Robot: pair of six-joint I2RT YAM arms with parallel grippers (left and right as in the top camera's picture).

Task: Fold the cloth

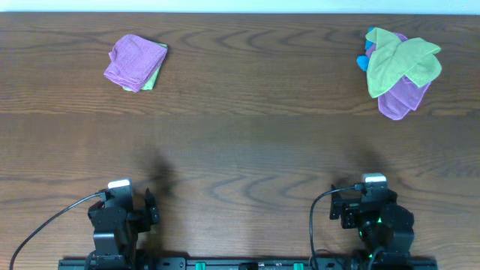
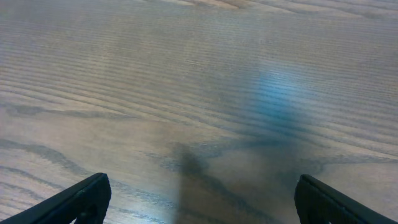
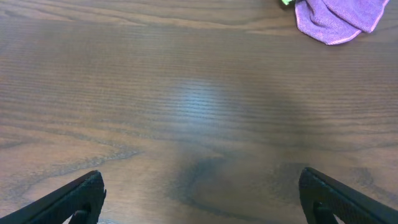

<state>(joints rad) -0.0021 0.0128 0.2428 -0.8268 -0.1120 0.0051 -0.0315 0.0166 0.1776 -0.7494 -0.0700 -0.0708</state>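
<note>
A loose pile of cloths (image 1: 401, 69) lies at the far right of the table: a green one on top, a purple one under it and a bit of blue at its left edge. The purple cloth's lower end shows at the top of the right wrist view (image 3: 339, 18). A folded stack (image 1: 136, 62), purple over green, lies at the far left. My left gripper (image 2: 202, 198) is open and empty over bare wood near the front edge. My right gripper (image 3: 202, 196) is open and empty, also near the front, well short of the pile.
The brown wooden table (image 1: 240, 142) fills all views. Both arm bases (image 1: 120, 221) (image 1: 375, 217) sit at the front edge with black cables trailing. A pale wall strip runs along the far edge.
</note>
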